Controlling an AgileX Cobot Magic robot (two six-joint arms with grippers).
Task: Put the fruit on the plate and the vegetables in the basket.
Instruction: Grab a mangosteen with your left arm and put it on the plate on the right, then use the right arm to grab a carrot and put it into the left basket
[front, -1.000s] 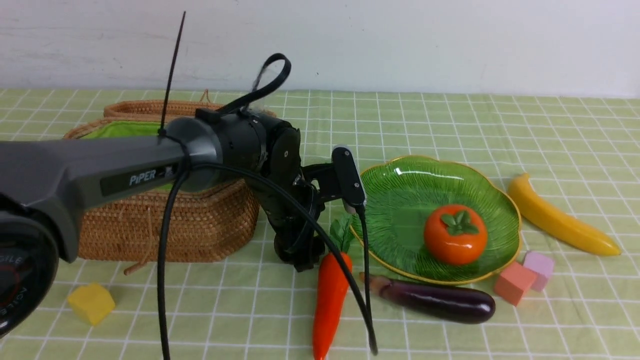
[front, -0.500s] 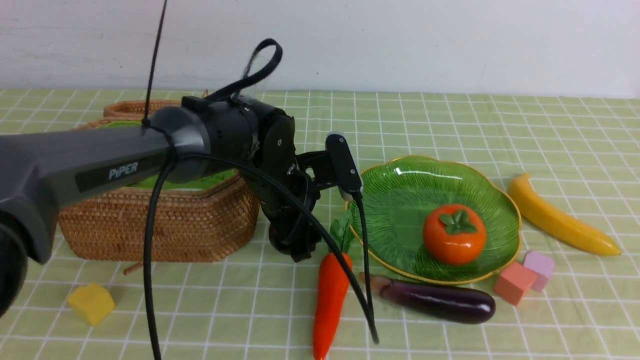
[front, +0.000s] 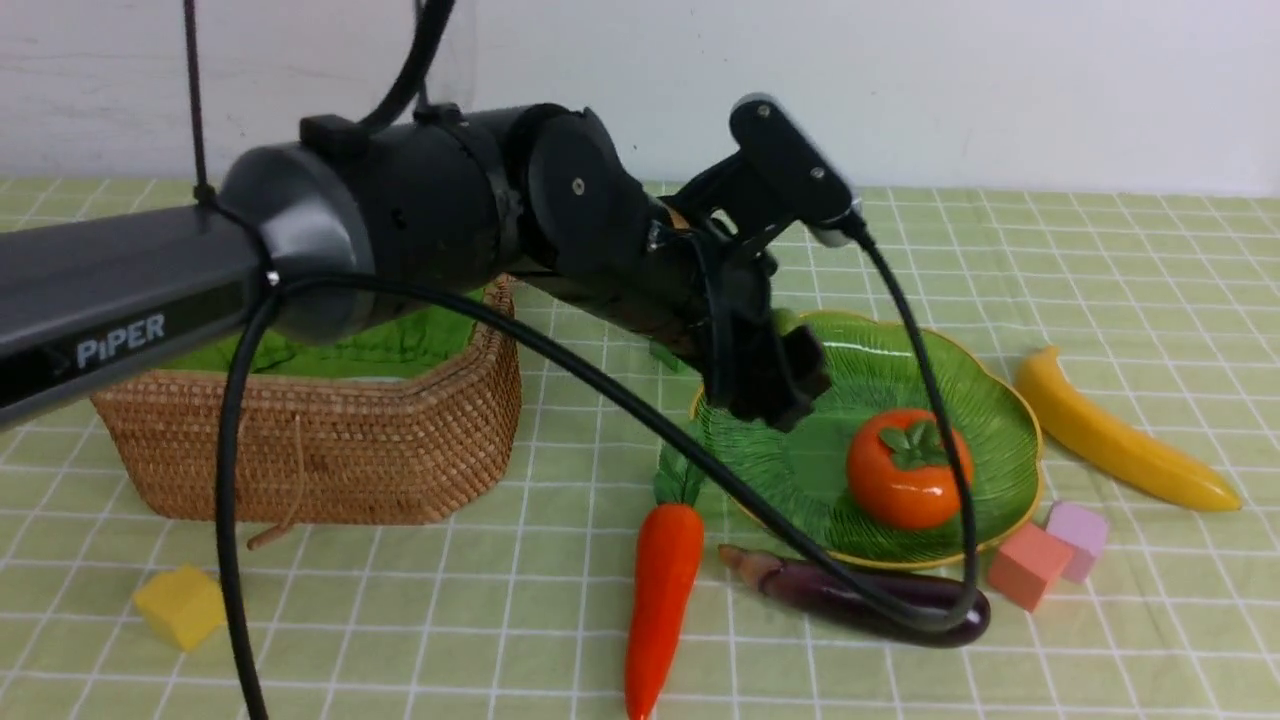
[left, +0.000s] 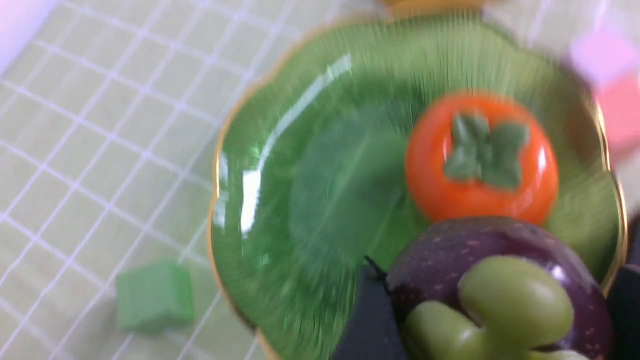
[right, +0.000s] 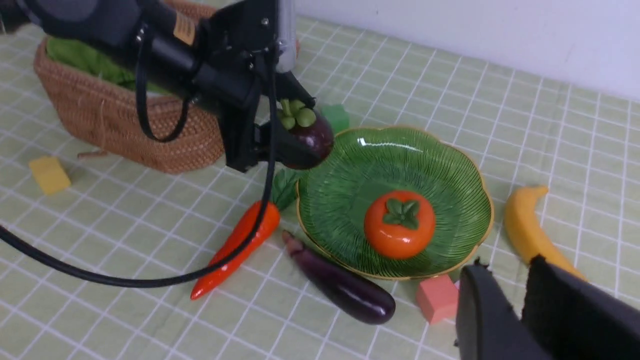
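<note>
From the front, the left gripper (front: 770, 390) hangs over the plate (front: 990, 385) at its 9 o'clock rim, above the dish and not touching it. The arm's own bulk hides what sits in the jaws here. A persimmon (front: 908, 470) rests in the dish toward its 4 o'clock side, well clear of the gripper. The carrot (front: 660, 590) lies on the cloth at the plate's 8 o'clock, leaves toward the rim. The eggplant (front: 800, 592) lies along the 6 o'clock edge with a black cable hanging in the air in front of it. The banana (front: 1110, 435) lies at 3 o'clock, apart from the rim. The wicker basket (front: 320, 450) stands at 9 o'clock, its green lining showing. A yellow cube (front: 180, 605) sits at the basket's 7 o'clock, and a salmon cube (front: 1030, 565) and a lilac cube (front: 1078, 530) touch at the plate's 5 o'clock.

The left wrist view is blurred. The mangosteen (left: 480, 250), green cap toward the lens, fills the space between the two dark fingers (left: 372, 320), clamped there above the dish (left: 300, 150), just beside the persimmon (left: 480, 160). A green cube (left: 155, 295) lies outside the rim.

In the right wrist view, the left gripper (right: 295, 145) holds the mangosteen (right: 305, 142) in the air over the rim nearest the basket (right: 125, 125), above the carrot's leaves. The right gripper (right: 505, 264) hovers high up, its fingers (right: 485, 310) a narrow gap apart with nothing between them.
</note>
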